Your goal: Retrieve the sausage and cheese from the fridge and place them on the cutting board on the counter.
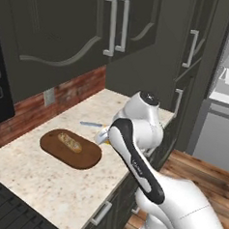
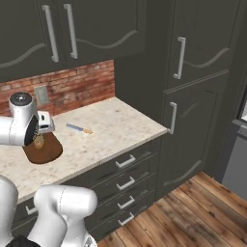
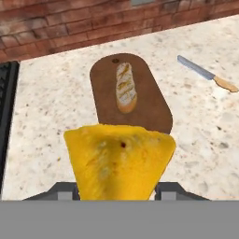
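While the cheese (image 3: 120, 161) hides the gripper (image 3: 119, 189), the cutting board (image 3: 154, 100) shows behind.

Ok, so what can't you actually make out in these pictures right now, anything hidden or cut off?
- Gripper fingertips: hand view, covered by the cheese it holds.
- Near end of the cutting board: hand view, behind the cheese; far end: right base view, behind the arm.
- Cheese in the left base view: just a yellow sliver past the arm.
- Fridge interior: left base view, cut off by the right edge.
- Sausage: cannot tell where it is.
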Robot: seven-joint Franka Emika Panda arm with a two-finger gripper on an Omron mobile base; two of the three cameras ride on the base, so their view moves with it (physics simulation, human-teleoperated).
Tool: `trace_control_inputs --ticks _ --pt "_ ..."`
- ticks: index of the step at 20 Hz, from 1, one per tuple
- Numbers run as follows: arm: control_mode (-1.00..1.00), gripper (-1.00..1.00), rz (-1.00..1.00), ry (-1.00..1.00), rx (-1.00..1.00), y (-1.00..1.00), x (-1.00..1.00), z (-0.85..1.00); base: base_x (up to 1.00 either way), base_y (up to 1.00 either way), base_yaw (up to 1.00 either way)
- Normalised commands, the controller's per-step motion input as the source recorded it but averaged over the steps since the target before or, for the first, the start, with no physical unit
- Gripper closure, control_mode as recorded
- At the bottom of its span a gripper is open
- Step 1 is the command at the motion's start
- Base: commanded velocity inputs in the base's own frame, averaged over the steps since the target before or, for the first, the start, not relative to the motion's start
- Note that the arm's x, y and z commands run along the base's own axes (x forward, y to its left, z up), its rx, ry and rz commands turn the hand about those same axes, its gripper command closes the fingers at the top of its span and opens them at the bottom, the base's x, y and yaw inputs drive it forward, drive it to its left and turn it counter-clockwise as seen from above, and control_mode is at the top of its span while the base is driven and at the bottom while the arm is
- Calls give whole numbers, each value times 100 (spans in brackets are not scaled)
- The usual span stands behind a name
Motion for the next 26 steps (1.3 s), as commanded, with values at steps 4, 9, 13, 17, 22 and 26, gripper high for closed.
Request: trace_control_inputs --ticks 4,9,13,17,22,26 --pt "-100 100 0 6 -1 25 58 -36 0 0 0" --pt "-100 100 0 8 -2 22 55 -41 0 0 0" --pt "-100 100 0 4 -1 8 55 -43 0 0 0" --pt "-100 100 0 0 0 0 58 -33 0 0 0" --pt "-100 100 0 1 -1 20 54 -45 0 0 0" --pt "-100 100 0 5 0 34 41 -44 0 0 0"
